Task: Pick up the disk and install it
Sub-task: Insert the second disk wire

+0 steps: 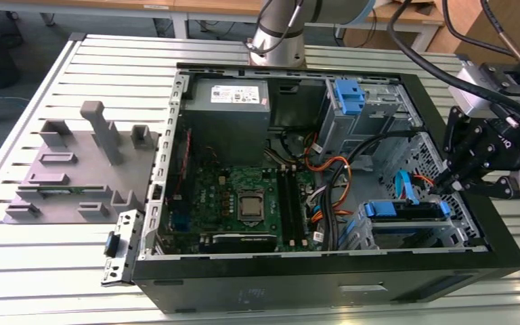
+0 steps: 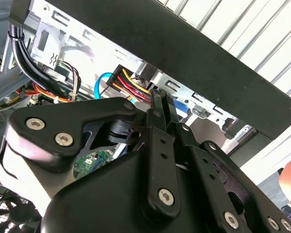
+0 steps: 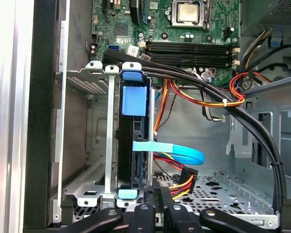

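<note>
My gripper [image 1: 459, 184] hangs over the open computer case [image 1: 332, 271] at the exterior view's right, its black fingers [image 3: 153, 206] pressed together side by side with nothing between them in both wrist views. The tips sit just beside the multicoloured power connector [image 3: 183, 180] and its red, yellow and black wires, close to the near end of the drive cage [image 3: 99, 145].

The disk [image 3: 135, 145] stands on edge inside that silver cage, already seated in its slot, its blue carrier tabs showing at both ends. From the exterior view it appears as a blue-framed bar [image 1: 406, 210] low in the cage at the case's front corner. A light blue data cable [image 3: 177, 153] curls from the disk's side toward my fingers; whether its plug is fully home I cannot tell from this angle.

A thick bundle of black cables [image 3: 223, 99] sweeps across the case above the cage, bound with orange and red leads. Beyond lies the green motherboard [image 1: 242, 196], with its processor socket and memory slots, and the grey power supply [image 1: 228, 101] at the far end. A second blue latch piece [image 1: 349, 95] sits in the upper bay. Outside the case, a grey fixture block [image 1: 79, 162] rests on the slatted table [image 1: 25, 257].
</note>
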Action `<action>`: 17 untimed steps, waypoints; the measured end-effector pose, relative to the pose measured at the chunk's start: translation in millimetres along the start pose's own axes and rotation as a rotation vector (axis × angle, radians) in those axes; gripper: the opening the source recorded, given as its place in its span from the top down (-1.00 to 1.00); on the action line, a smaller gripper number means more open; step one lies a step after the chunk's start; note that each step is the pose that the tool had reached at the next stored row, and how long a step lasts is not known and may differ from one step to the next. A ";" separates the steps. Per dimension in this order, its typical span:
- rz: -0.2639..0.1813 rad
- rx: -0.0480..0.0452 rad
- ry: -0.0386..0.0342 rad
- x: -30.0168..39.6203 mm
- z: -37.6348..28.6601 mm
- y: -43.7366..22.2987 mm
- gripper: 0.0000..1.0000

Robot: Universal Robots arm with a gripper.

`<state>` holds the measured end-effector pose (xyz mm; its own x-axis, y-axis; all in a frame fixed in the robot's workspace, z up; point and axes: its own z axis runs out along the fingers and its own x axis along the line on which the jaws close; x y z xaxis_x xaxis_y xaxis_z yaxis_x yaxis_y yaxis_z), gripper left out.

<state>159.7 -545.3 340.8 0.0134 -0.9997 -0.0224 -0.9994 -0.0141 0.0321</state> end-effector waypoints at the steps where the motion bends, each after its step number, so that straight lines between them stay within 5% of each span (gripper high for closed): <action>1: 0.000 0.0000 -0.0001 0.0 0.0 0.0 0.67; 17: -0.001 0.0518 0.0011 2.4 0.6 21.7 0.67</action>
<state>138.0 -547.9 340.8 0.0145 -0.9997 -0.0213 -0.9997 -0.0141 -0.0197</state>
